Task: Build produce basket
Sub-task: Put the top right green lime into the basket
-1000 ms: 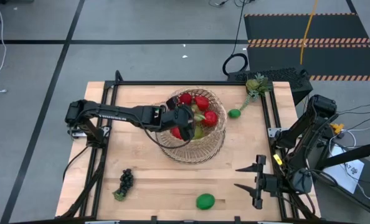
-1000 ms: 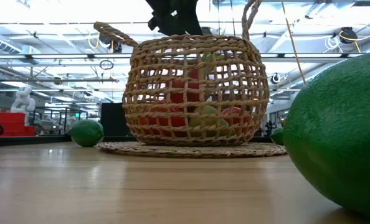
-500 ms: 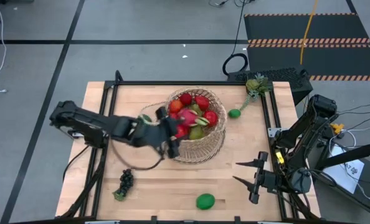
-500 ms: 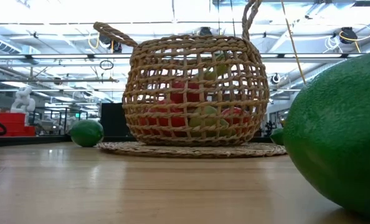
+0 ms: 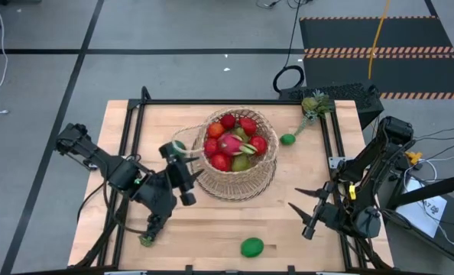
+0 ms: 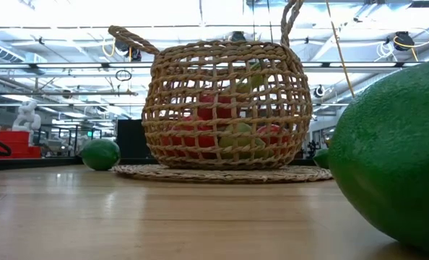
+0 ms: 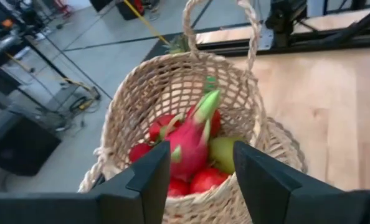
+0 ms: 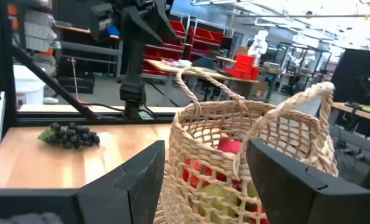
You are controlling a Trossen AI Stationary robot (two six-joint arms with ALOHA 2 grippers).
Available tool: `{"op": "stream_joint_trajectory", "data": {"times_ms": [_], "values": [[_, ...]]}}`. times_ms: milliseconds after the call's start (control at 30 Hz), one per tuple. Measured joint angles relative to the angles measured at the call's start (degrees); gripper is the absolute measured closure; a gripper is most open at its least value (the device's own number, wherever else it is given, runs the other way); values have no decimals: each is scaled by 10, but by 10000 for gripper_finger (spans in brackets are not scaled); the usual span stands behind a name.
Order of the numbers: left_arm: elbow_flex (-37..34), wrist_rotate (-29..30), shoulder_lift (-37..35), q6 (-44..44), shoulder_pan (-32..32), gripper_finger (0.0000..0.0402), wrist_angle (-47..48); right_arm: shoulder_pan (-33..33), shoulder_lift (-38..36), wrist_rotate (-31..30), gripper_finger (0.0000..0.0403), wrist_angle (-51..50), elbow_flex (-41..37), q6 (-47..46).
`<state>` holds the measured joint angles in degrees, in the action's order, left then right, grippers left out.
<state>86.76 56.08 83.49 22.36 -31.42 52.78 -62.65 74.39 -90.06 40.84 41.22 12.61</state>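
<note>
Standing near the middle of the bench point(image 5: 212, 229), the basket point(image 5: 246, 179) is seen holding red fruits point(image 5: 248, 126), a dragon fruit point(image 5: 229, 143) and a pear point(image 5: 241, 163). At about 8 o'clock from the basket, the left hand point(image 5: 183, 172) is held just off the rim, its fingers parted and nothing gripped; in the left wrist view the dragon fruit point(image 7: 188, 140) is framed between the two dark fingers point(image 7: 144, 180), lying on top of the red fruits point(image 7: 207, 179) beside the pear point(image 7: 225, 152). Grapes point(image 5: 149, 233) are found at roughly 7 o'clock from the basket, partly covered by the left arm, near the bench's front edge. A lime point(image 5: 251, 247) lies at 6 o'clock, well apart from the basket, and a smaller lime point(image 5: 287, 139) sits at 2 o'clock, just beside it. A leafy green item point(image 5: 314, 104) rests farther out at 2 o'clock by the bench corner. The right hand point(image 5: 309, 210) is held at 4 o'clock from the basket, its fingers spread wide and empty. In the low view the basket point(image 6: 225, 105) is seen upright on its woven base, with a lime point(image 6: 100, 154) to its left.
</note>
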Motion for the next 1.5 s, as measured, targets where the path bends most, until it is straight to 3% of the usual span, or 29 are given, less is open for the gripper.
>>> {"op": "stream_joint_trajectory", "data": {"times_ms": [167, 300, 533, 667, 833, 1067, 1167, 1300, 1500], "values": [[-15, 61, -7, 64, -26, 249, 73, 10, 0, 0, 184, 4, -20, 0], [-86, 78, -41, 108, -27, 262, 86, 30, 0, 1, 184, 17, -61, -23], [-235, -4, -165, 140, -23, 280, -7, 71, -67, 2, 184, 102, -151, -8], [-308, -46, -238, 80, -23, 287, -111, 87, -146, 4, 184, 161, -205, 58], [-363, -89, -291, 46, -12, 289, -171, 129, -251, 30, 184, 231, -270, 139], [-375, -110, -298, 40, 0, 289, -190, 180, -378, 30, 184, 284, -290, 325], [-375, -110, -290, 36, 0, 289, -207, 189, -416, 34, 184, 287, -282, 363], [-375, -110, -274, -12, 0, 289, -239, 190, -430, 77, 184, 286, -280, 334], [-375, -112, -263, -61, 0, 289, -283, 233, -409, 196, 184, 224, -280, 191]]}}
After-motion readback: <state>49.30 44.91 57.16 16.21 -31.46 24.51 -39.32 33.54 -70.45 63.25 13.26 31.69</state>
